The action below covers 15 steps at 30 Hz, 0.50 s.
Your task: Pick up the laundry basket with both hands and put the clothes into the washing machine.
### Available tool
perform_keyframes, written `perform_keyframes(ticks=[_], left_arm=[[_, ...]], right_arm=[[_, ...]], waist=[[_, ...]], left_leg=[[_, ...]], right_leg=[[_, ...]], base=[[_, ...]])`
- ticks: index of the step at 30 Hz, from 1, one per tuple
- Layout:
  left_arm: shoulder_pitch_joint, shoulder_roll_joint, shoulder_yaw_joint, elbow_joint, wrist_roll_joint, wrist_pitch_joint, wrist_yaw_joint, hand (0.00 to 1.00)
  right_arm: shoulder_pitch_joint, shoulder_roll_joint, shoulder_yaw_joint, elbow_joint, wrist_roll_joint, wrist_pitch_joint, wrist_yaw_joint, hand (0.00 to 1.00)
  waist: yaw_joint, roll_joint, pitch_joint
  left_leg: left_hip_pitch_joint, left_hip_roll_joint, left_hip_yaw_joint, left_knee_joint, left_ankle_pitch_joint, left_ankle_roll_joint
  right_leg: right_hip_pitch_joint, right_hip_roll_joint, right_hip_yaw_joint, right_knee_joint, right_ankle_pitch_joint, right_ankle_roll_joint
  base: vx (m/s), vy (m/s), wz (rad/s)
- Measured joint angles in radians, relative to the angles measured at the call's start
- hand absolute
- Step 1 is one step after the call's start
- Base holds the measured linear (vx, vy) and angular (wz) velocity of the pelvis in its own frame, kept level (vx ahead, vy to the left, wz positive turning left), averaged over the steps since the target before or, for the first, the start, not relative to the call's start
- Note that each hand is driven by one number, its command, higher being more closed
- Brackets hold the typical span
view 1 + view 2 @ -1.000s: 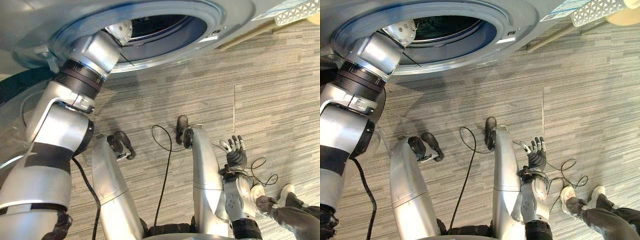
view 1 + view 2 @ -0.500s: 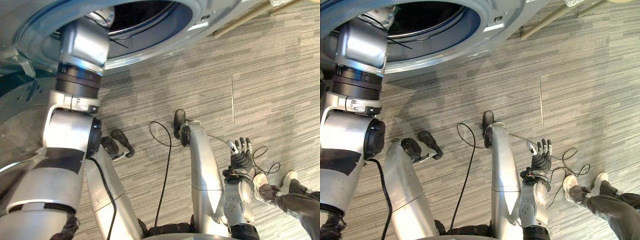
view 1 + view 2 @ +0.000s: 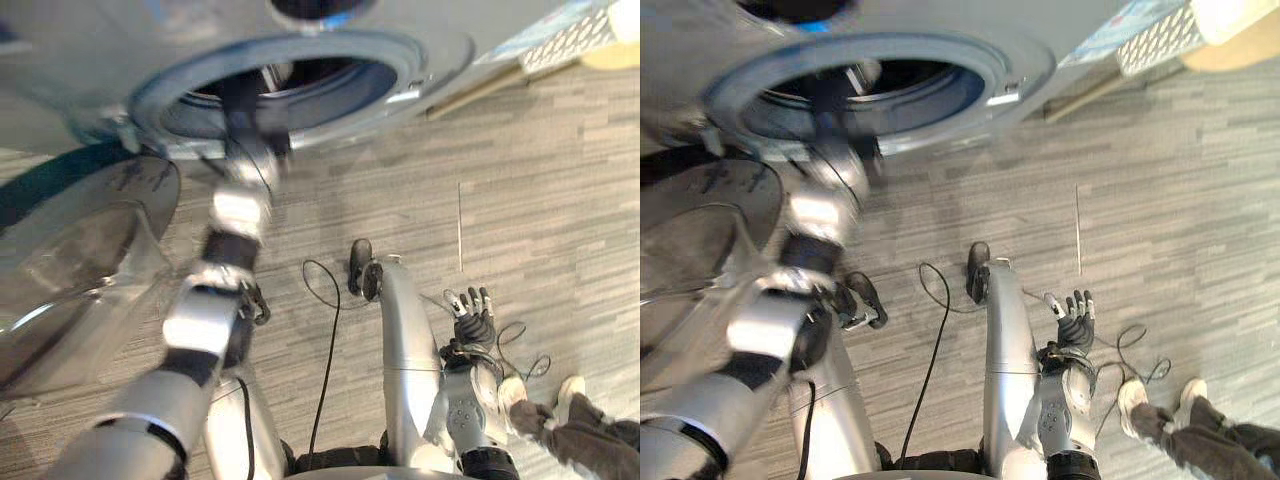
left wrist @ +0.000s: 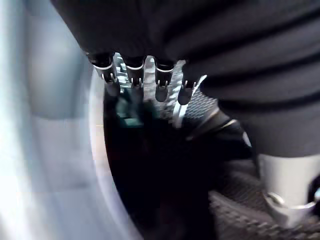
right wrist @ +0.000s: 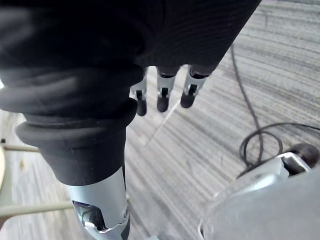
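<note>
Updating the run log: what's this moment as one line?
left hand: open, in washing machine opening | right hand: open, idle at side | door: open

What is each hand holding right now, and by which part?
Nothing. The left hand points straight fingers into the washing machine opening; the right hand hangs open above the floor.

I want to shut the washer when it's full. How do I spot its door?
Find the big grey washing machine across the top of the head views, with its round dark opening. Down and to the left of that opening, the door hangs swung open above the striped floor. It is the only round, see-through, bowl-shaped thing there.
</note>
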Motion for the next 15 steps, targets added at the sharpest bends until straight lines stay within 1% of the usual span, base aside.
perform_keyframes(ticks=[1, 2, 4, 5, 6, 7, 8, 9, 10, 11, 12, 13, 14, 15], left_arm=[[0.135, -0.039, 0.005, 0.015, 0.051, 0.004, -0.025, 0.0], [0.293, -0.08, 0.048, 0.027, 0.066, 0.002, -0.059, 0.0], [0.415, -0.094, 0.092, 0.038, 0.055, -0.008, -0.074, 0.0], [0.516, -0.087, 0.118, 0.029, 0.025, -0.054, -0.078, 0.0], [0.56, -0.074, 0.145, 0.041, 0.001, -0.075, -0.076, 0.0], [0.576, -0.073, 0.167, 0.059, -0.006, -0.079, -0.075, 0.0], [0.635, -0.062, 0.228, 0.109, -0.023, -0.087, -0.077, 0.0], [0.675, -0.056, 0.247, 0.13, -0.031, -0.086, -0.08, 0.0], [0.702, -0.055, 0.257, 0.146, -0.032, -0.086, -0.085, 0.0], [0.744, -0.056, 0.263, 0.162, -0.034, -0.085, -0.103, 0.0], [0.798, -0.059, 0.261, 0.174, -0.035, -0.086, -0.13, 0.0], [0.852, -0.058, 0.262, 0.174, -0.037, -0.089, -0.156, 0.0], [0.872, -0.06, 0.263, 0.174, -0.043, -0.094, -0.167, 0.0], [0.903, -0.07, 0.262, 0.177, -0.043, -0.102, -0.194, 0.0]], right_arm=[[0.0, 0.001, -0.002, 0.018, 0.0, 0.003, 0.001, 0.0], [-0.002, 0.001, -0.004, 0.044, 0.0, 0.008, 0.001, 0.0], [-0.002, 0.002, -0.009, 0.069, 0.0, 0.011, 0.0, 0.0], [-0.002, 0.001, -0.013, 0.103, 0.0, 0.013, -0.001, 0.0], [-0.001, -0.003, -0.019, 0.15, -0.001, 0.016, -0.001, 0.0], [0.0, -0.003, -0.021, 0.179, -0.003, 0.021, -0.001, 0.0], [0.009, -0.004, -0.022, 0.259, -0.012, 0.033, 0.001, 0.0], [0.022, -0.003, -0.026, 0.3, -0.02, 0.037, 0.002, 0.0], [0.038, -0.003, -0.03, 0.322, -0.022, 0.041, 0.005, 0.0], [0.06, -0.004, -0.045, 0.352, -0.037, 0.052, 0.018, 0.0], [0.082, -0.014, -0.061, 0.391, -0.05, 0.068, 0.032, 0.0], [0.087, -0.02, -0.071, 0.44, -0.08, 0.082, 0.046, 0.0], [0.089, -0.021, -0.073, 0.461, -0.092, 0.09, 0.051, 0.0], [0.089, -0.029, -0.101, 0.508, -0.131, 0.104, 0.068, 0.0]], waist=[[0.014, 0.001, -0.001], [0.03, 0.001, -0.002], [0.047, 0.002, -0.002], [0.058, 0.005, -0.004], [0.072, 0.01, -0.009], [0.078, 0.01, -0.019], [0.082, 0.015, -0.081], [0.085, 0.018, -0.118], [0.086, 0.024, -0.143], [0.096, 0.033, -0.184], [0.104, 0.045, -0.234], [0.105, 0.053, -0.277], [0.105, 0.058, -0.294], [0.106, 0.069, -0.325]], left_leg=[[0.059, -0.014, 0.008, -0.043, 0.015, -0.003], [0.136, -0.031, 0.017, -0.105, 0.037, -0.013], [0.204, -0.045, 0.028, -0.163, 0.059, -0.024], [0.275, -0.058, 0.036, -0.226, 0.081, -0.034], [0.356, -0.077, 0.035, -0.296, 0.113, -0.044], [0.395, -0.083, 0.037, -0.33, 0.126, -0.05], [0.478, -0.092, 0.038, -0.414, 0.156, -0.061], [0.53, -0.101, 0.04, -0.467, 0.176, -0.067], [0.566, -0.104, 0.042, -0.503, 0.186, -0.069], [0.613, -0.111, 0.043, -0.558, 0.203, -0.075], [0.671, -0.12, 0.043, -0.632, 0.228, -0.08], [0.723, -0.135, 0.036, -0.708, 0.258, -0.084], [0.747, -0.141, 0.03, -0.747, 0.279, -0.087], [0.797, -0.157, 0.013, -0.833, 0.323, -0.089]], right_leg=[[0.053, -0.011, -0.005, -0.024, -0.006, -0.007], [0.119, -0.021, -0.009, -0.058, -0.01, -0.012], [0.178, -0.028, -0.012, -0.088, -0.012, -0.015], [0.245, -0.039, -0.027, -0.125, -0.013, -0.021], [0.323, -0.046, -0.041, -0.167, -0.009, -0.027], [0.36, -0.049, -0.049, -0.189, -0.006, -0.031], [0.443, -0.056, -0.071, -0.25, 0.003, -0.041], [0.492, -0.058, -0.082, -0.287, 0.007, -0.041], [0.528, -0.058, -0.091, -0.314, 0.01, -0.041], [0.574, -0.058, -0.103, -0.356, 0.015, -0.041], [0.634, -0.058, -0.123, -0.411, 0.027, -0.041], [0.688, -0.062, -0.147, -0.467, 0.038, -0.04], [0.718, -0.063, -0.163, -0.496, 0.044, -0.038], [0.779, -0.069, -0.199, -0.556, 0.061, -0.037]], base=[[0.03, -0.176, 0.45], [0.03, -0.188, 0.44], [0.05, -0.158, 0.33], [0.07, -0.164, 0.46], [0.07, -0.161, 0.45], [0.1, -0.134, 0.38], [0.1, -0.089, 0.27], [0.12, -0.075, 0.27], [0.14, -0.06, 0.21], [0.17, -0.082, 0.25], [0.2, -0.092, 0.37], [0.16, -0.071, 0.43], [0.15, -0.063, 0.59], [0.13, -0.053, 0.7]])
